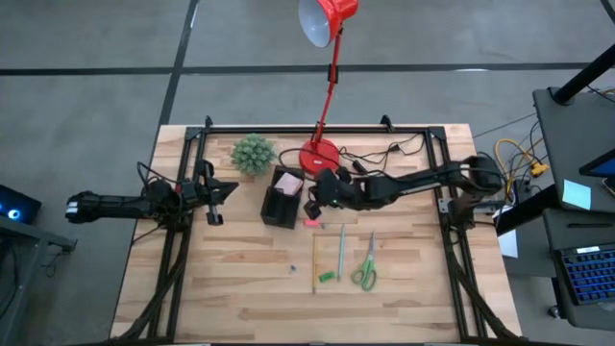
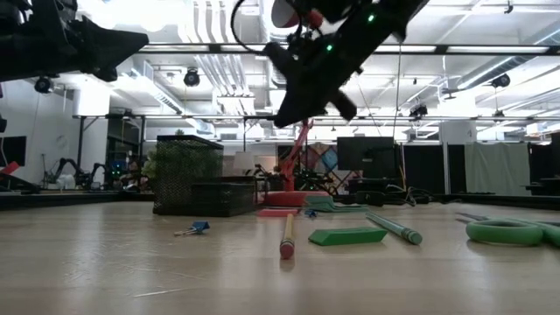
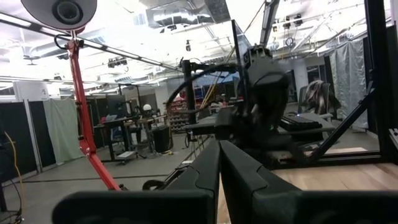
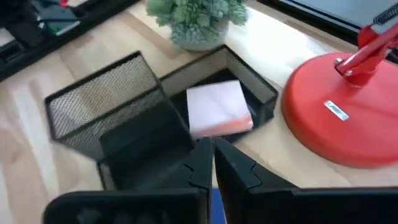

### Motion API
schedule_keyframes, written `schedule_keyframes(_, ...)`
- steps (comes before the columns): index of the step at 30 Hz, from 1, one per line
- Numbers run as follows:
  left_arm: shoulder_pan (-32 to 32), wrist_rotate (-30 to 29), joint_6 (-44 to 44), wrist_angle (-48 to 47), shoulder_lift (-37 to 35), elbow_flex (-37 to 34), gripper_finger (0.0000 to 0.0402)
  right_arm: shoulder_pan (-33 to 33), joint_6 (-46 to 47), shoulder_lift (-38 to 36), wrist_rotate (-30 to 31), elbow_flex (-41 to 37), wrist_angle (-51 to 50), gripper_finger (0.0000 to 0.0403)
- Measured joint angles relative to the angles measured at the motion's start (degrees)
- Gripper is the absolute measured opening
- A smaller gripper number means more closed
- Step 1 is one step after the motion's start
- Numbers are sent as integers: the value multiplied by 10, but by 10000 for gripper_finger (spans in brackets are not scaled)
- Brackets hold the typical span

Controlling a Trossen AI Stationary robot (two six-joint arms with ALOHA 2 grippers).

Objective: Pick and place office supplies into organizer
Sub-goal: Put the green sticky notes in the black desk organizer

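From above, the right gripper [image 1: 312,207] hangs just beside the black organizer [image 1: 281,204], near the red lamp base [image 1: 319,155], its jaws pressed together with nothing visibly between them. The left gripper [image 1: 217,190] waits at the left side of the desk [image 1: 240,288], well apart from the supplies, jaws closed too. A pink pad [image 1: 288,182] lies in the organizer's back compartment. On the bare wood lie a yellow pencil [image 1: 314,262], a green pen [image 1: 340,252], green-handled scissors [image 1: 365,265], a small green piece [image 1: 327,277] and a pink piece [image 1: 309,222].

At desk level, the right arm hangs just right of the mesh organizer [image 2: 203,186], clear of the wood; the pencil [image 2: 287,238], pen [image 2: 394,227] and scissors [image 2: 512,230] lie in front.

The left wrist camera looks past its own closed jaws toward the lamp stem [image 3: 84,118].

The right wrist camera looks down past shut jaws into the organizer [image 4: 124,118], where the pink pad [image 4: 217,109] rests, beside the lamp base [image 4: 342,112] and a green plant [image 4: 196,18].
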Motion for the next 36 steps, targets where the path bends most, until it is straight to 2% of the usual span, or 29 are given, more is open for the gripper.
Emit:
schedule_keyframes(8, 0, 0, 0, 4, -3, 0, 0, 0, 99, -22, -27, 51, -197, 54)
schedule_keyframes(11, 0, 0, 0, 5, -5, 0, 0, 0, 119, -15, -36, 68, -237, 79)
schedule_keyframes(16, 0, 0, 0, 5, -4, 0, 0, 0, 135, -4, -46, 78, -242, 118)
schedule_keyframes(22, 0, 0, 1, 4, -3, 0, 0, 0, 135, 8, -46, 80, -246, 146)
schedule_keyframes(28, 0, 0, 1, 4, -3, 0, 0, 0, 135, 26, -49, 81, -253, 156)
schedule_keyframes(32, 0, 0, 1, 4, -3, 0, 0, 0, 148, 32, -78, 80, -253, 157)
schedule_keyframes(36, 0, 0, 0, 4, -3, 0, 0, 0, 154, 38, -81, 80, -256, 152)
